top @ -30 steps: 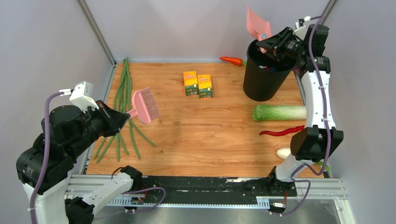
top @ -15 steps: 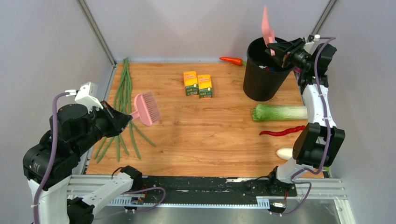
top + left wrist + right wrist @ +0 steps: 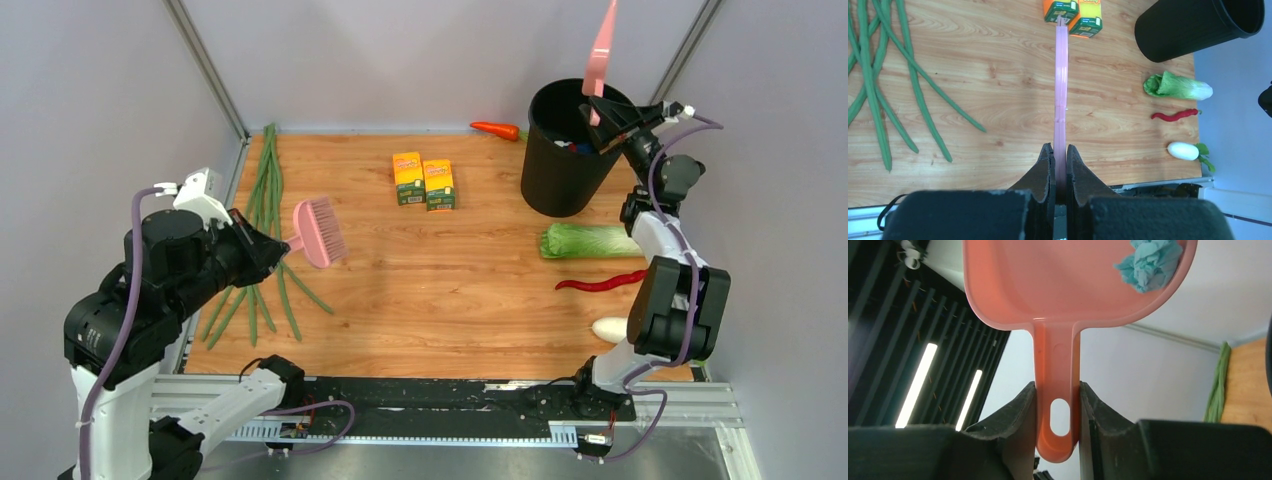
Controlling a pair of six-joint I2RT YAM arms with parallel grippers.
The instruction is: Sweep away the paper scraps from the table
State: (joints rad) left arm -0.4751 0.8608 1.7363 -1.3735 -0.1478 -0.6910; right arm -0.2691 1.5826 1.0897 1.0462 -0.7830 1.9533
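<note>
Over the bin (image 3: pixel 555 180), right gripper (image 3: pixel 1058 390) is clamping the dustpan (image 3: pixel 1068 285) by its handle, with the long axis standing near-vertical. One paper scrap (image 3: pixel 1148 262) is sitting at the pan's handle end, up-axis from the gripper. Likely needing a mouth-down tip. Left gripper (image 3: pixel 270 250) is pinching the brush (image 3: pixel 318 230) above the surface (image 3: pixel 450 300).

This looks like a robotics lab test cell. Plain grey walls (image 3: pixel 400 60) and metal corner posts (image 3: pixel 207 68) enclose a wooden tabletop (image 3: pixel 450 290). A left arm (image 3: pixel 160 280) and a right arm (image 3: pixel 680 300) stand on an aluminium rail (image 3: pixel 690 403), under long ceiling lights (image 3: pixel 916 385).
</note>
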